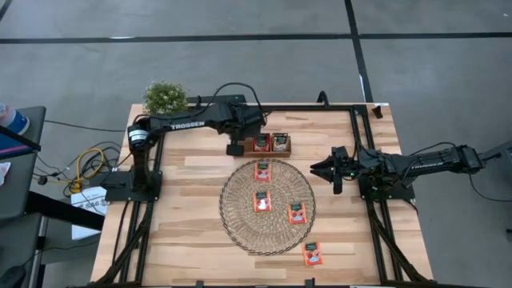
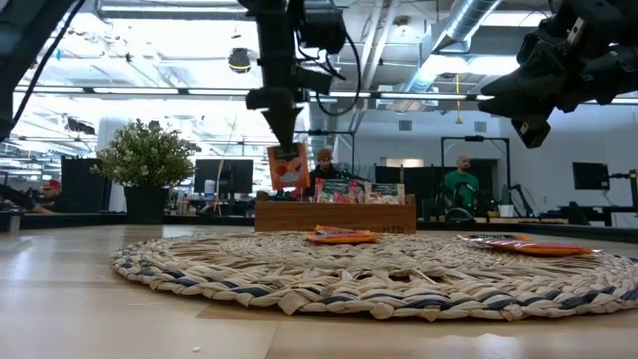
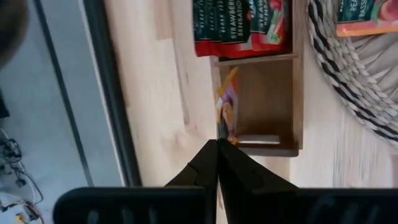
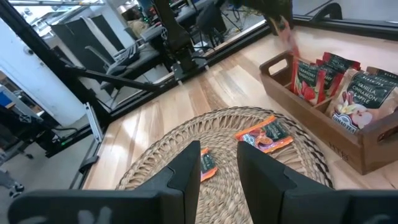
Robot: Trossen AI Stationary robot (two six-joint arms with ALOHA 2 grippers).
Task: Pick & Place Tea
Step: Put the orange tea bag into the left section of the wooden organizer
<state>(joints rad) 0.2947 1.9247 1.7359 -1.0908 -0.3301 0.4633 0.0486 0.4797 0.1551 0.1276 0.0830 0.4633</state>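
over the wooden tray (image 3: 297, 93), left gripper (image 3: 217, 146) pinches a tea sachet (image 3: 227, 106) above its empty compartment; right gripper (image 4: 219, 155) hovers w/ fingers parted, empty, by woven mat (image 1: 240, 220).

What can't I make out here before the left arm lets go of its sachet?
- Empty tray compartment: the low view's front wall hides its inside.
- Held sachet: edge-on in the left wrist view, face unreadable.
- Sachet off the mat: label too small in the high view.
- Right gripper: nothing seen between the jaws.
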